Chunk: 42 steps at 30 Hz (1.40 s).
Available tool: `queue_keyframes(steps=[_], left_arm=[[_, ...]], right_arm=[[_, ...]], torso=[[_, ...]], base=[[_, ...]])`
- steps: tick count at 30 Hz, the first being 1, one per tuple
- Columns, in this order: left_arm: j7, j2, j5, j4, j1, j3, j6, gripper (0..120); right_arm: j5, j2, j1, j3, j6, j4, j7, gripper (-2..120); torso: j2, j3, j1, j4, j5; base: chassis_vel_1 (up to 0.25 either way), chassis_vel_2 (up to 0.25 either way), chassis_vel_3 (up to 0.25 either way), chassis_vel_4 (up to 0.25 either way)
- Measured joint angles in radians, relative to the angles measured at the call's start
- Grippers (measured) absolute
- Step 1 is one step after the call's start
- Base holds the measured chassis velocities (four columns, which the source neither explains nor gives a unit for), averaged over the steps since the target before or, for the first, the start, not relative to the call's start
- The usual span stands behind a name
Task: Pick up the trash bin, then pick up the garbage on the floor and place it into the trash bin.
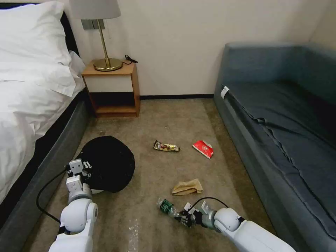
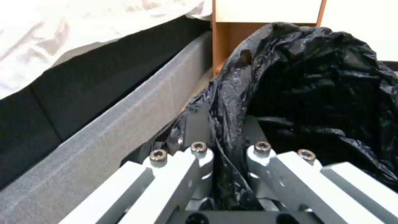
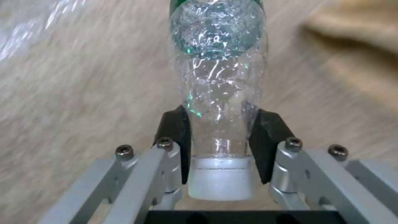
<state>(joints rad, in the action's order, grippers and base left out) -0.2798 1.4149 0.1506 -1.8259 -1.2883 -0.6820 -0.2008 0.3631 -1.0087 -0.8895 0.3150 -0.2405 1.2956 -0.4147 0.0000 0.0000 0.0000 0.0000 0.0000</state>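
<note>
Head view, left tool: at the bed-side rim of the trash bin, touching the black liner; bin body mostly covered by the bag, a sliver of white showing below it.
Head view, right tool: low over the floor, at the cap end of the clear plastic bottle, which lies pointing away from it toward the bin side.
Head view, other garbage: crumpled brown paper just beyond the right tool; gold-brown snack wrapper and red-and-white packet farther off, well apart from both tools.
Left wrist view, left tool: closed tight on a fold of liner at the rim of the trash bin; whether the hard rim is caught too, I cannot tell.
Left wrist view, advice: hold the bin level and steady; a bag-only grip may slip or pull the liner off.
Right wrist view, right tool: pads astride the neck of the clear plastic bottle, just ahead of the white cap, apparently touching both sides.
Right wrist view, advice: grip firmly below the shoulder; thin plastic can crush or swivel, so lift slowly and carry the bottle body-first over the bin mouth.
Hidden or unclear: the bin's interior is dark and its contents unreadable; the label text is illegible; the bottle's base is cut off in the right wrist view.
</note>
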Motion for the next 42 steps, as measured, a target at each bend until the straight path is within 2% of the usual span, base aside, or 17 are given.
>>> queue_keyframes(steps=[3,11,13,16,18,26,33,35,36,39,40,42], left_arm=[[-0.001,-0.005,0.007,0.003,0.007,0.001,-0.002,4],[0.001,-0.013,0.023,0.009,0.028,0.009,-0.011,4],[0.001,-0.022,0.028,0.016,0.038,0.016,-0.013,4],[0.001,-0.027,0.03,0.017,0.042,0.018,-0.014,4],[0.001,-0.043,0.043,0.02,0.057,0.024,-0.02,4],[0.01,-0.071,0.06,0.028,0.074,0.034,-0.022,4],[0.029,-0.074,0.061,0.038,0.079,0.052,-0.022,4],[0.036,-0.069,0.059,0.038,0.08,0.061,-0.022,4],[0.036,-0.069,0.059,0.038,0.08,0.061,-0.022,4],[0.044,-0.065,0.06,0.037,0.081,0.062,-0.022,4],[0.044,-0.065,0.06,0.037,0.081,0.062,-0.022,4],[0.051,-0.068,0.065,0.039,0.081,0.053,-0.021,4]], right_arm=[[-0.017,0.014,0.027,-0.022,0.022,0.021,-0.011,27],[0.044,0.067,0.143,-0.034,0.023,0.079,-0.005,27],[0.081,0.091,0.227,-0.016,0.022,0.101,0.002,27],[0.089,0.098,0.255,-0.01,0.022,0.108,0.003,27],[0.12,0.116,0.331,0.017,0.011,0.135,0.008,27],[0.187,0.118,0.429,0.087,-0.025,0.204,0.034,27],[0.276,0.047,0.522,0.19,-0.003,0.221,0.116,27],[0.333,-0.015,0.583,0.252,0.052,0.182,0.157,27],[0.333,-0.015,0.583,0.252,0.052,0.182,0.157,27],[0.365,-0.11,0.63,0.299,0.077,0.128,0.188,27],[0.365,-0.11,0.63,0.299,0.077,0.128,0.188,27],[0.382,-0.165,0.644,0.323,0.087,0.104,0.215,27]], torso=[[0.0,0.0,0.0,0.0,0.0003],[0.0,0.0,0.0,-0.0001,0.0002],[0.0,0.0,0.0,0.0001,-0.0001],[0.0,0.0,0.0,0.0001,0.0],[0.0,0.0,0.0,0.0,0.0],[0.0,0.0,0.0,0.0,-0.0002],[0.0,0.0,0.0,0.0001,-0.0001],[0.0,0.0,0.0,0.0,-0.0005],[0.0,0.0,0.0,0.0,-0.0005],[0.0,0.0,0.0,0.0001,-0.0003],[0.0,0.0,0.0,0.0001,-0.0003],[0.0,0.0,0.0,0.0003,-0.0004]], base=[[0.0,0.0,0.0,0.0],[0.0,0.0,0.0,0.0],[0.0,0.0,0.0,0.0],[0.0,0.0,0.0,0.0],[0.0,0.0,0.0,0.0],[0.0,0.0,0.0,0.0],[0.0,0.0,0.0,0.0],[0.0,0.0,0.0,0.0],[0.0,0.0,0.0,0.0],[0.0,0.0,0.0,0.0],[0.0,0.0,0.0,0.0],[0.0,0.0,0.0,0.0]])
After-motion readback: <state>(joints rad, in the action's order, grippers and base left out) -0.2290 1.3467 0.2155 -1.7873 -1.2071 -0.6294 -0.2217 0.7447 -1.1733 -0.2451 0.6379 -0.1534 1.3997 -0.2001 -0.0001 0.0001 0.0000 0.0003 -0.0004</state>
